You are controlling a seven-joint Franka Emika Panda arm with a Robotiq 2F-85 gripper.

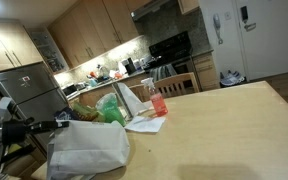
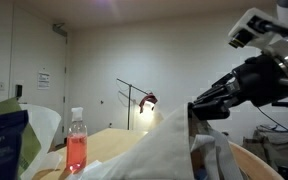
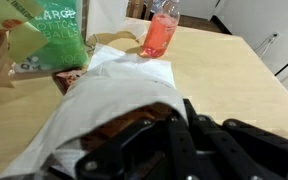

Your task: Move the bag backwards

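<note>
Low in the wrist view, the black hand [image 3: 176,128] is clamped shut on the bag [image 3: 114,95], soft creased off-white fabric slumped on the smooth wooden tabletop [image 3: 224,80]. The arm [image 2: 262,80] is angled down from the upper right. Beyond, a clear red-filled bottle [image 3: 161,30] is stood upright. Kitchen cabinets [image 1: 84,40] are shown only in an exterior view.

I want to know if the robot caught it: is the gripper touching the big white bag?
Touching. The wrist view shows the gripper shut on the white bag; in an exterior view its cloth rises right up into the gripper.
</note>
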